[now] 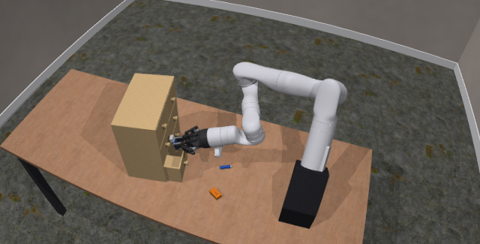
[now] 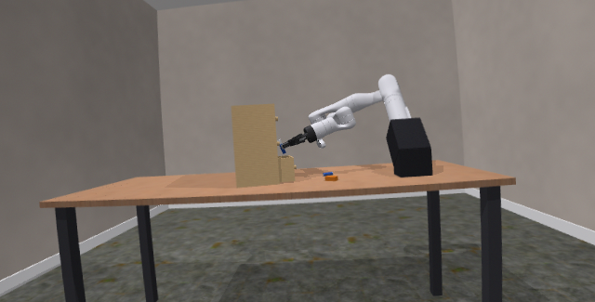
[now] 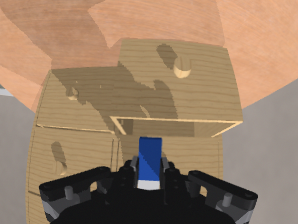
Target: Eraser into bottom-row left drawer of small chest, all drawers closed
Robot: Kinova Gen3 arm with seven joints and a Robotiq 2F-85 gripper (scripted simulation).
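Note:
The small wooden chest point(image 1: 144, 124) stands on the table with its knobbed drawer fronts facing the arm. Its bottom-row left drawer point(image 1: 174, 167) is pulled part way out and looks empty; it also shows in the side view point(image 2: 286, 168) and the wrist view point(image 3: 176, 125). My gripper point(image 1: 176, 140) slants downward toward the chest front, just above this open drawer. It is shut on the eraser point(image 3: 149, 163), a blue block with a white end that sticks out past the fingertips. The eraser point(image 1: 172, 138) point(image 2: 283, 150) hangs over the drawer's opening, close to the chest front.
A small blue stick point(image 1: 225, 167) and an orange block point(image 1: 215, 193) lie on the table between the chest and the arm's black base point(image 1: 304, 193). The other drawers look pushed in.

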